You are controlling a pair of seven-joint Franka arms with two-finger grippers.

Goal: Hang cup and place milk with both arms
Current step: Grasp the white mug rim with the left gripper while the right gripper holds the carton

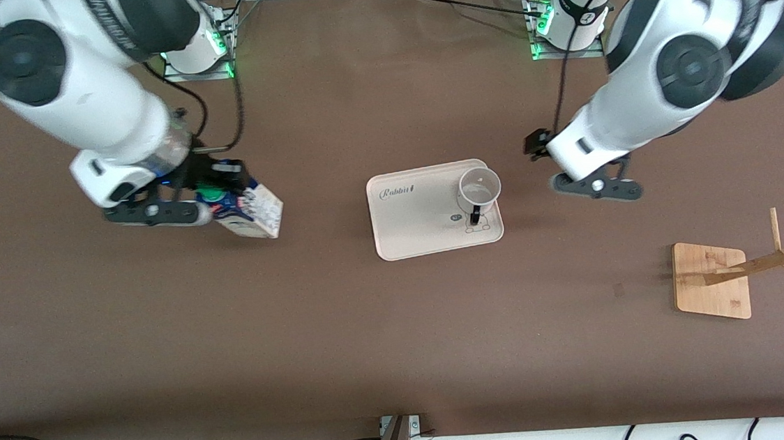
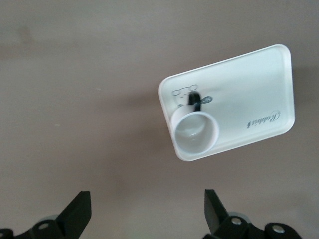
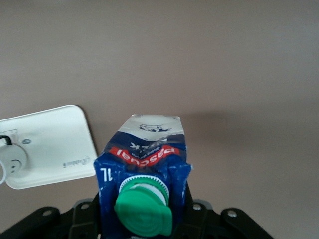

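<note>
Right gripper (image 1: pixel 212 205) clamps the light, crushable milk carton (image 1: pixel 255 213) near its cap; left gripper (image 1: pixel 596 186), jaws wide, hovers beside the rigid cup (image 1: pixel 479 188), best taken by rim or handle.

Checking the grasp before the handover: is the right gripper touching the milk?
Touching. In the right wrist view the right gripper has its jaws shut on the milk just under its green cap.
</note>
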